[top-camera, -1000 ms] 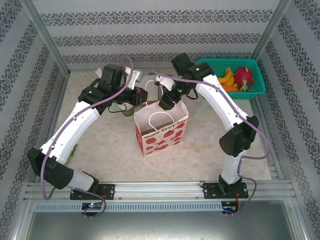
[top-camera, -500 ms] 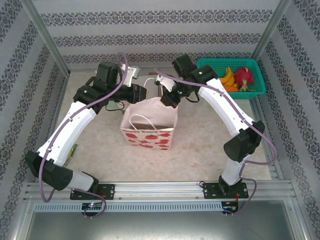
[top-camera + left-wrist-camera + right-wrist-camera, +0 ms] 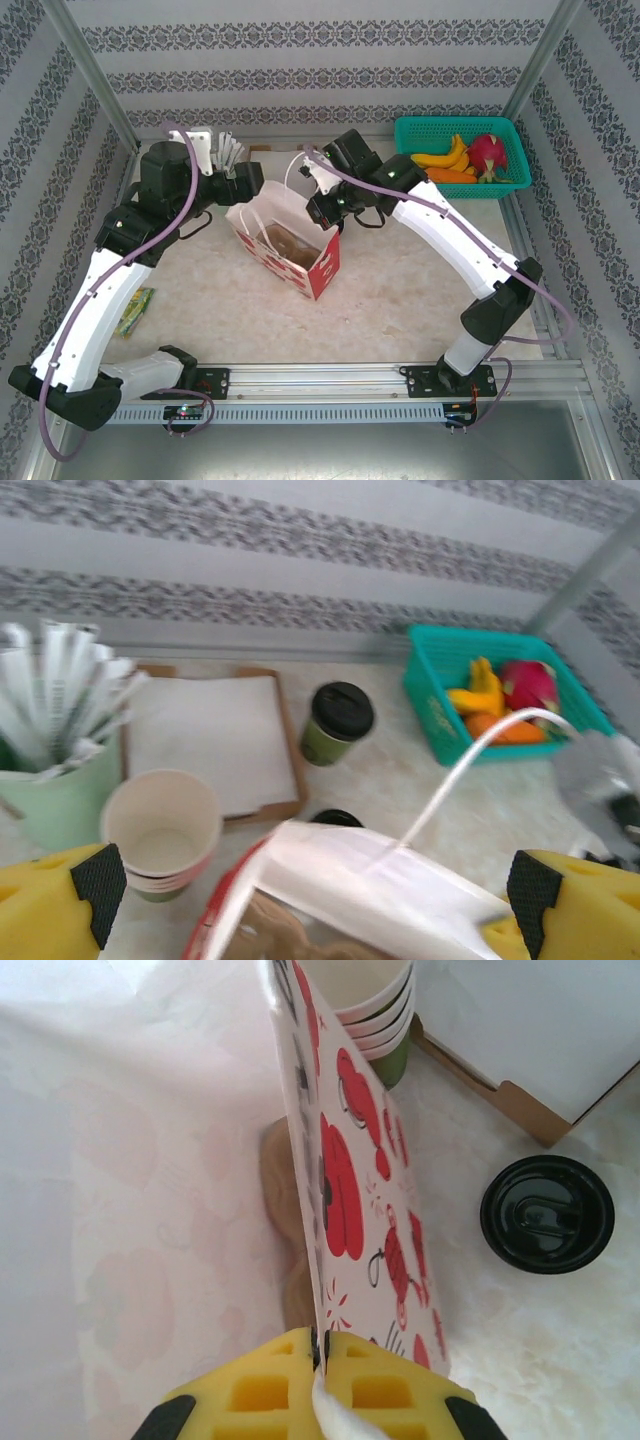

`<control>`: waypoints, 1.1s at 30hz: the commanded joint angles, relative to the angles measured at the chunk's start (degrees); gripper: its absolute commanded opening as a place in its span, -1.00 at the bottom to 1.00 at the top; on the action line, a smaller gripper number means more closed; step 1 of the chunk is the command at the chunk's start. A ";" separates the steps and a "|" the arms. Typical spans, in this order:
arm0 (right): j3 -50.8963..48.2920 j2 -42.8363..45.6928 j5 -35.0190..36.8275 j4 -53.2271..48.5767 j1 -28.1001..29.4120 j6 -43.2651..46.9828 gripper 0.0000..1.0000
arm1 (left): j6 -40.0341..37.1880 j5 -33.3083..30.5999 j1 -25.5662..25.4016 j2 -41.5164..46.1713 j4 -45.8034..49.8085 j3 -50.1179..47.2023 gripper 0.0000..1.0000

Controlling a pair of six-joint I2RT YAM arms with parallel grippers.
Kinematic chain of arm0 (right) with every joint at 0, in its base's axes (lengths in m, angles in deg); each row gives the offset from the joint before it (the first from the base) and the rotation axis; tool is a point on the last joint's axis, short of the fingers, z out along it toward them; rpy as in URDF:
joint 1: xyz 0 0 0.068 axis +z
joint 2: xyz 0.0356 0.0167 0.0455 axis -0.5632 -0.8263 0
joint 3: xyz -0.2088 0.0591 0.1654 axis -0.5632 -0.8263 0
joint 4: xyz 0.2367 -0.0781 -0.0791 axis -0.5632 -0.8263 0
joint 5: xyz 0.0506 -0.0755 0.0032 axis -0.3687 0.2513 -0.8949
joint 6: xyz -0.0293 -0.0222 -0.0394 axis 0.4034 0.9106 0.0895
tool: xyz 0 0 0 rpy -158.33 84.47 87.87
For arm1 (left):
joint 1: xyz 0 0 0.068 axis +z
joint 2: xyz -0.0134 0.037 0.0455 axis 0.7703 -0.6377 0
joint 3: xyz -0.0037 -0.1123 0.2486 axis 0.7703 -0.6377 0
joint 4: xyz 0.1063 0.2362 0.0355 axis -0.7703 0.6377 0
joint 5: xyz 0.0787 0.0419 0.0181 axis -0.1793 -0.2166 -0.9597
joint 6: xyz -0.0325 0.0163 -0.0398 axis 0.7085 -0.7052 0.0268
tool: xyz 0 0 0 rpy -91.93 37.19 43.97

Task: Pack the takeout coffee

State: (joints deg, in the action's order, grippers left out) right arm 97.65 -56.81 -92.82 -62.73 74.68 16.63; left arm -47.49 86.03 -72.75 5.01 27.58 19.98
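With the left gripper (image 3: 315,882) spread wide, holding nothing, and only the right gripper (image 3: 322,1350) clenched on the bag's (image 3: 290,250) right rim, the tilted bag may tip or sag shut, while the coffee (image 3: 337,723) stands close behind it.

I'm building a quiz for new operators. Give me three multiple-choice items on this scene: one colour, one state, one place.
1. The basket is: A red; B teal; C white.
2. The right gripper is: A open; B shut on nothing; C shut on the bag.
3. The coffee stands: A on the table by the tray; B in the bag; C in the basket.
Key: B, its walls are teal; C, it pinches the bag's printed wall; A, it is lidded and upright next to the tray's rim.
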 commanded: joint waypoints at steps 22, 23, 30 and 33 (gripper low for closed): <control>-11.81 4.86 12.24 7.97 5.92 -27.80 -1.00 | 5.72 -11.58 1.45 -1.77 3.85 -1.10 0.99; -11.89 4.95 12.77 7.93 5.93 -28.21 -1.00 | 5.47 -10.63 1.45 -2.33 3.99 -0.78 0.99; -12.37 5.91 13.88 7.54 6.53 -28.47 -0.91 | 4.92 -7.66 1.40 -6.66 6.41 1.17 0.99; -13.19 6.96 15.18 7.91 6.75 -29.22 -0.87 | 5.00 -7.75 1.45 -8.30 7.55 1.84 0.99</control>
State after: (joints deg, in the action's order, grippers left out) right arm 85.87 -52.48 -80.58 -54.75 80.45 -10.82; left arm -42.81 77.46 -72.01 -1.37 31.98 19.13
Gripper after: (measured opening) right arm 0.066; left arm 0.996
